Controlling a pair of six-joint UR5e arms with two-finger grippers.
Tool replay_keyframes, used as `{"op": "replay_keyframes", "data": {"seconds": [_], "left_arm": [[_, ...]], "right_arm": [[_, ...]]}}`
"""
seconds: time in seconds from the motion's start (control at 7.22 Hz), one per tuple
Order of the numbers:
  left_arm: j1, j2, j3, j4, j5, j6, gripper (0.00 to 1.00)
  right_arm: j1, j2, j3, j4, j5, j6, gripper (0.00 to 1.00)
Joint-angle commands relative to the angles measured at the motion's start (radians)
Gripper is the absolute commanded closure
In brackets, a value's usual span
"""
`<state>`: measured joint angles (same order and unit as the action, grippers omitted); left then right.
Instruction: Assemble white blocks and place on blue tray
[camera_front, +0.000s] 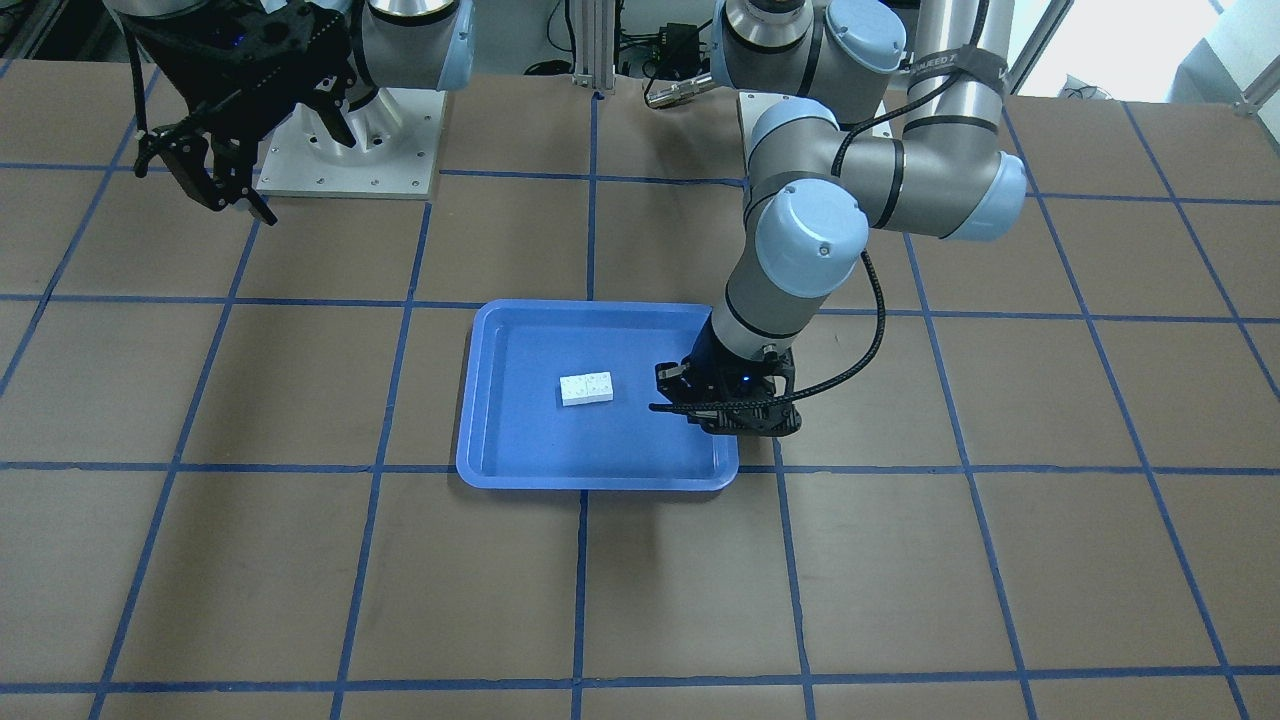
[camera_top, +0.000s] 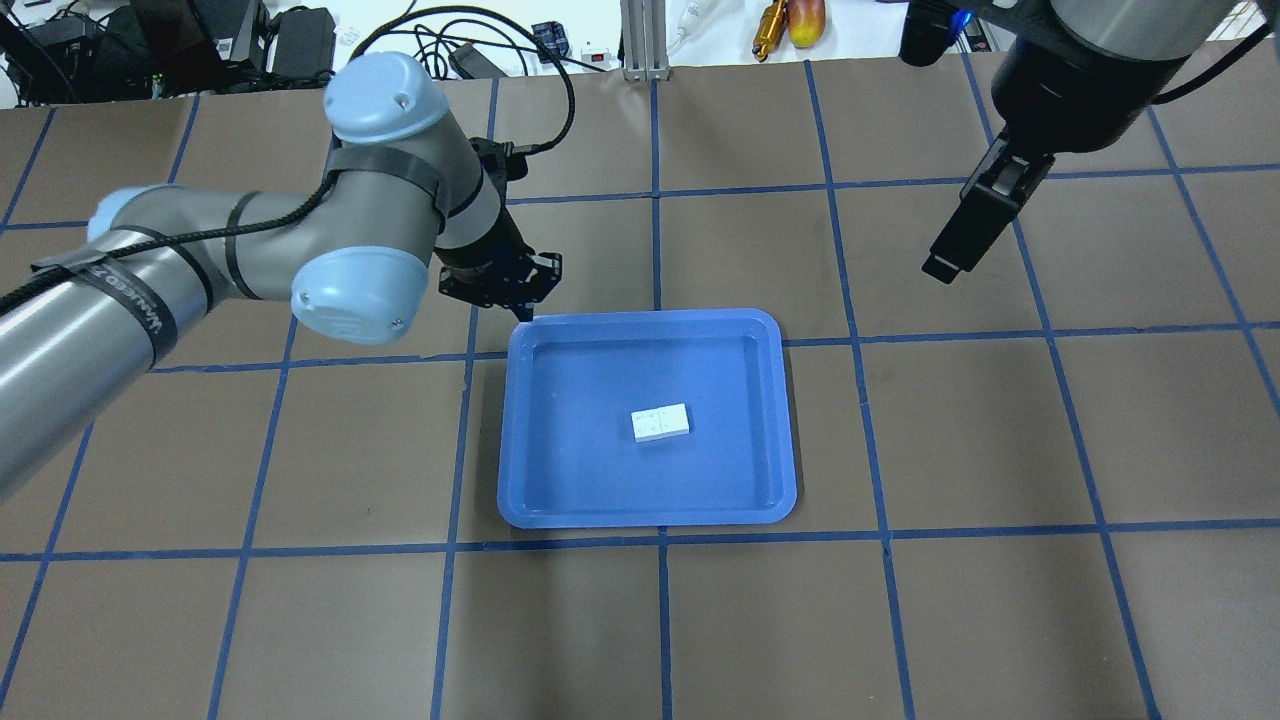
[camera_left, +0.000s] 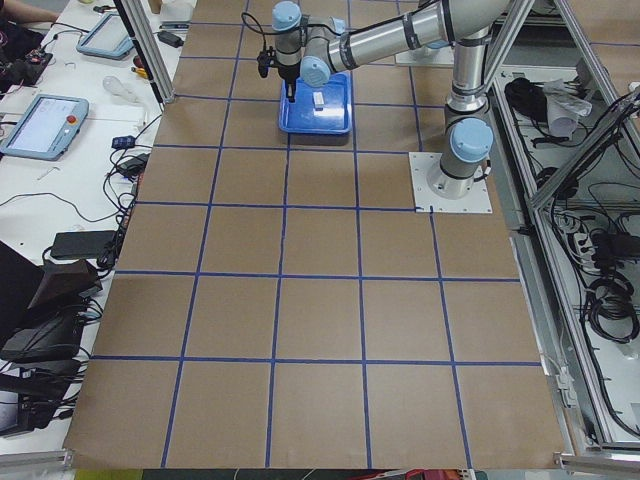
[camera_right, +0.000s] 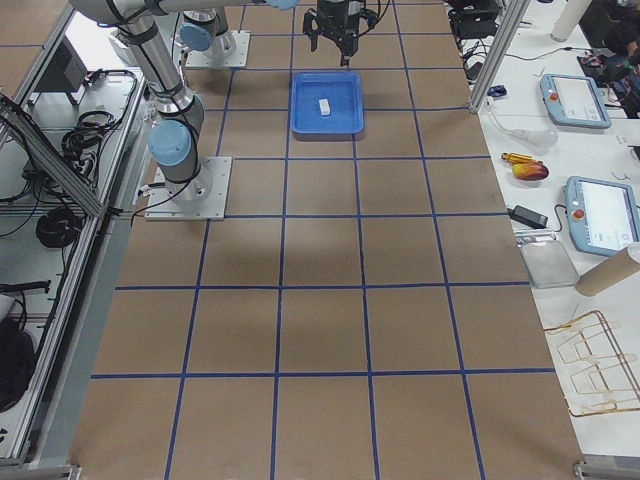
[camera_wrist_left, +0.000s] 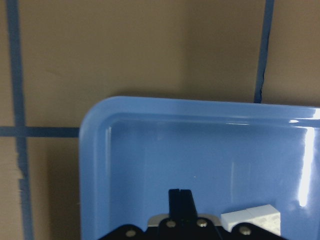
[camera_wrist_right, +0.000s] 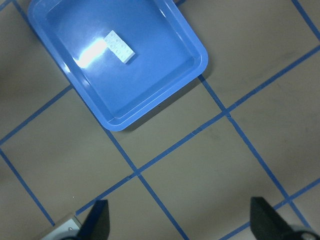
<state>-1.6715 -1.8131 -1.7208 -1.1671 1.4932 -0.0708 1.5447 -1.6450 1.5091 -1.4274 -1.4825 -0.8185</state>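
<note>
The white blocks (camera_top: 661, 422), joined into one short bar, lie flat near the middle of the blue tray (camera_top: 650, 518). They also show in the front view (camera_front: 586, 389) and the right wrist view (camera_wrist_right: 119, 46). My left gripper (camera_top: 523, 308) hangs over the tray's corner nearest the left arm, apart from the bar. Its fingers (camera_wrist_left: 180, 200) are pressed together and hold nothing. My right gripper (camera_front: 225, 195) is raised well away from the tray, above the bare table. Its fingers (camera_wrist_right: 97, 217) are spread wide and it is empty.
The tray (camera_front: 600, 480) sits near the table's middle on brown sheeting with a blue tape grid. The right arm's metal base plate (camera_front: 350, 150) stands at the robot's side. Cables and small tools (camera_top: 790, 20) lie beyond the far edge.
</note>
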Motion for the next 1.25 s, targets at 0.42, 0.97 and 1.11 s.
{"op": "replay_keyframes", "data": {"seconds": [0.42, 0.97, 1.11], "left_arm": [[0.133, 0.159, 0.173, -0.350, 0.074, 0.197, 0.36], [0.141, 0.215, 0.219, -0.364, 0.101, 0.195, 0.00], [0.134, 0.213, 0.221, -0.385, 0.078, 0.194, 0.00]], "right_arm": [[0.005, 0.071, -0.069, -0.110, -0.114, 0.479, 0.00], [0.009, 0.015, 0.012, -0.119, -0.113, 0.767, 0.00], [0.009, 0.002, 0.029, -0.133, -0.110, 0.842, 0.00]]}}
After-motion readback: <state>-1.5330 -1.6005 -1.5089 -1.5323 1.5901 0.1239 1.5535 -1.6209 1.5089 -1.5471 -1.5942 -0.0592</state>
